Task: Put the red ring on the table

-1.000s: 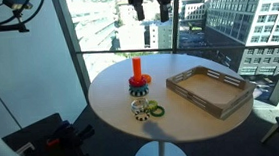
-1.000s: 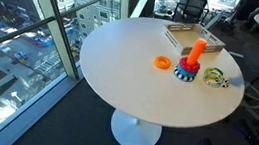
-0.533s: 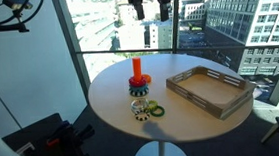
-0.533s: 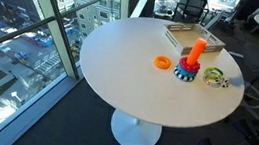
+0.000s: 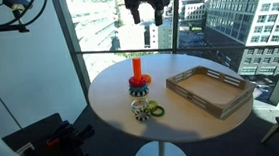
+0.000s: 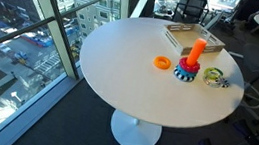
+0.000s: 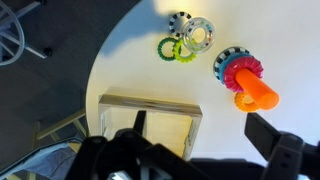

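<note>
The red ring (image 7: 238,72) sits on the orange stacking peg (image 7: 258,95), above a dark toothed ring at the peg's base. It also shows in both exterior views (image 5: 138,80) (image 6: 188,67). The peg stands on the round white table (image 5: 111,100) (image 6: 128,82) (image 7: 130,60). My gripper (image 5: 144,12) hangs high above the table's far side, well clear of the peg. In the wrist view its two fingers (image 7: 205,135) are spread wide and empty, above the tray's edge.
A tan rectangular tray (image 5: 209,91) (image 6: 183,34) (image 7: 150,110) lies on the table. A green ring (image 7: 170,47) (image 5: 156,110) and a white ring (image 7: 198,33) lie together near the edge. An orange ring (image 6: 162,62) lies flat beside the peg. Windows are behind.
My gripper has shifted slightly sideways high above the table. The rings, peg and tray have not moved.
</note>
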{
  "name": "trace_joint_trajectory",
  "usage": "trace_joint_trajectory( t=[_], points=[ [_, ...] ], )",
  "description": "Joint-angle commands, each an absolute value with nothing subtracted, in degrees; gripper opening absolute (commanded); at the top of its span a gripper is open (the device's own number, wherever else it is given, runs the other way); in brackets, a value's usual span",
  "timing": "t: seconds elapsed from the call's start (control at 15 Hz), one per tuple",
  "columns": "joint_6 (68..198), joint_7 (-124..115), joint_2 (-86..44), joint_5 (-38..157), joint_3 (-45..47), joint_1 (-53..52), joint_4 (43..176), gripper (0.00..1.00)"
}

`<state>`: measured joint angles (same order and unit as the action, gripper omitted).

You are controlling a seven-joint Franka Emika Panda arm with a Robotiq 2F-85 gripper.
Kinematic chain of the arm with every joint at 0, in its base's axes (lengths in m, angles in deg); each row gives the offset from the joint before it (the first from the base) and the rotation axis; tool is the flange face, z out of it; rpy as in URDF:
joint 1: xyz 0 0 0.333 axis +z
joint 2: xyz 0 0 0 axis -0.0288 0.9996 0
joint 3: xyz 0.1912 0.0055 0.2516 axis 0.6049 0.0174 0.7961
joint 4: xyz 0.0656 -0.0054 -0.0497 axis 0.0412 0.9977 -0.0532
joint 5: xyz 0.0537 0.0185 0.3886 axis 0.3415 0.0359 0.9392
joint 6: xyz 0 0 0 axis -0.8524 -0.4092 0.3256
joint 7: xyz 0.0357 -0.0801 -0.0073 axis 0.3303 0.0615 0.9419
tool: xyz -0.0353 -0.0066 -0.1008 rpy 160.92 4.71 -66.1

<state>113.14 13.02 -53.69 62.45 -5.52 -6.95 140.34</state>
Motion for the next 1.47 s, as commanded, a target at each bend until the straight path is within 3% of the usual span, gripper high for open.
trace_joint_trajectory(
  t=[0.0,1.4],
  points=[
    [113.30,11.37,-51.58,63.69,-3.44,-5.92,138.61,1.00],
    [124.72,5.05,-46.24,63.52,4.53,-1.53,150.18,1.00]
  ],
)
